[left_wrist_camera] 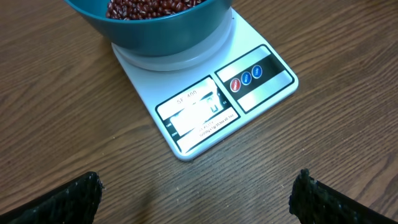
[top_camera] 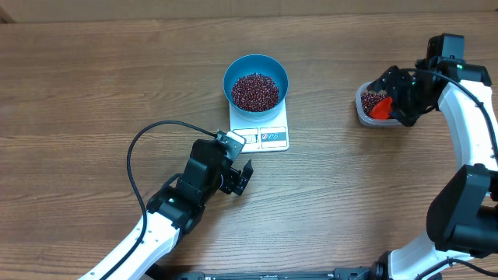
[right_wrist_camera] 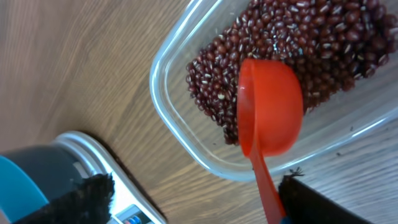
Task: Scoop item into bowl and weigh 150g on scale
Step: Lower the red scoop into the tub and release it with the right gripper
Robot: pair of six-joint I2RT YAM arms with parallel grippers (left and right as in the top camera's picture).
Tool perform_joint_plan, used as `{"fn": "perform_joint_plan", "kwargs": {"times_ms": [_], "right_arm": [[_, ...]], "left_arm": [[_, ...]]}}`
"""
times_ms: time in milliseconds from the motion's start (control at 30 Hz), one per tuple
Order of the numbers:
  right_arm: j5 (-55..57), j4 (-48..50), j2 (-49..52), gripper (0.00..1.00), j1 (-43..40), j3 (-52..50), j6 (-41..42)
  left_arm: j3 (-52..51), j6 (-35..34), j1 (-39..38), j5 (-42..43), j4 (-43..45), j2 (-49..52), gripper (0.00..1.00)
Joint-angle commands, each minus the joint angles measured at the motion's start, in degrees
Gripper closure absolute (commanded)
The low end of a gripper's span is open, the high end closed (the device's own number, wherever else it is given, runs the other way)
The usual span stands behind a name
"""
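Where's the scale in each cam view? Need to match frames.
Overhead: scale upper centre, partly under the blue bowl.
Left wrist: scale fills the upper middle.
Right wrist: scale bottom-left, only an edge showing.
Shared landmark: the blue bowl on it, in all three.

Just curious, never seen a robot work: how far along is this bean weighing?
Done so far: beans sit in the bowl on the scale. In hand: nothing; the right gripper stands open over the scoop lying in the container. Left: checking the weight; the display is unreadable, so more scooping may follow.
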Motion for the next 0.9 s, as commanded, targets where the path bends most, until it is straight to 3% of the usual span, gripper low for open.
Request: {"fn": "perform_joint_plan", "kwargs": {"times_ms": [0,633,867], "right_arm": [[2.3,-1.7,-0.2,0.00,-1.4,0.0,-0.2],[11.1,-8.0,-0.2,0.00,-2.8,0.0,-3.1],[13.0,-17.7,-1.0,0.00,-5.0,4.5,-7.2]], "left_arm": [[-0.3,-0.8,-0.3,-0.1,0.2,0.5,0.00],[-0.3,-0.8,-0.3,-0.1,0.2,0.5,0.00],[-0.3,-0.8,-0.3,-0.1,0.2,0.5,0.00]]}}
